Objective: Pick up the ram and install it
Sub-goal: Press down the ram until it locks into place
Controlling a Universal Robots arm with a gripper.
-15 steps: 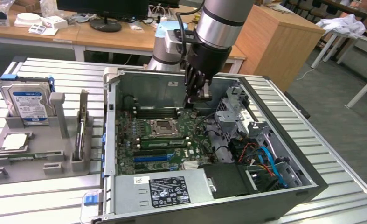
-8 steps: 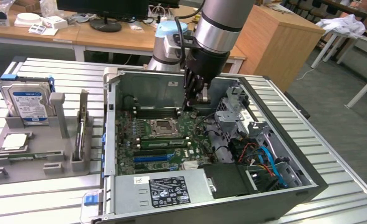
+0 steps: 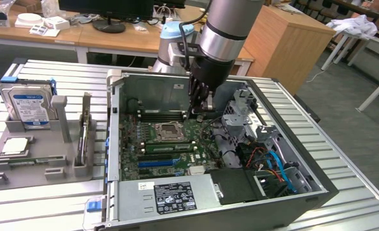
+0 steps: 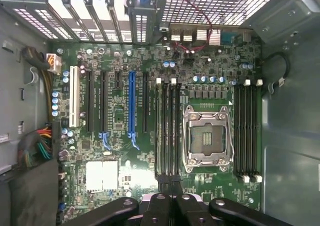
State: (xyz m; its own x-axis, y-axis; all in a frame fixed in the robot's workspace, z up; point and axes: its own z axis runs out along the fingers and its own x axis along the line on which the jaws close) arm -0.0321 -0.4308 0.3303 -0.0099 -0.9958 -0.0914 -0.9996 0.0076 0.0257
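Long thin greenish ram stick (image 3: 84, 126) stands edge-on in the grey plastic tray (image 3: 29, 169), left of the open PC case (image 3: 305, 195). Chips unreadable. Black gripper (image 4: 173, 187) closed, empty, over the green motherboard (image 4: 120, 121).

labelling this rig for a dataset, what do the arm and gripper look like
The arm is a smooth grey cylinder with a silver band and a light blue joint cap. A black cable runs to the black gripper, whose linkage bars carry round screws.

We see bright, even light, soft shadows inside the computer case (image 3: 285, 209), and a pale sheen on the table (image 3: 41, 204) around it.
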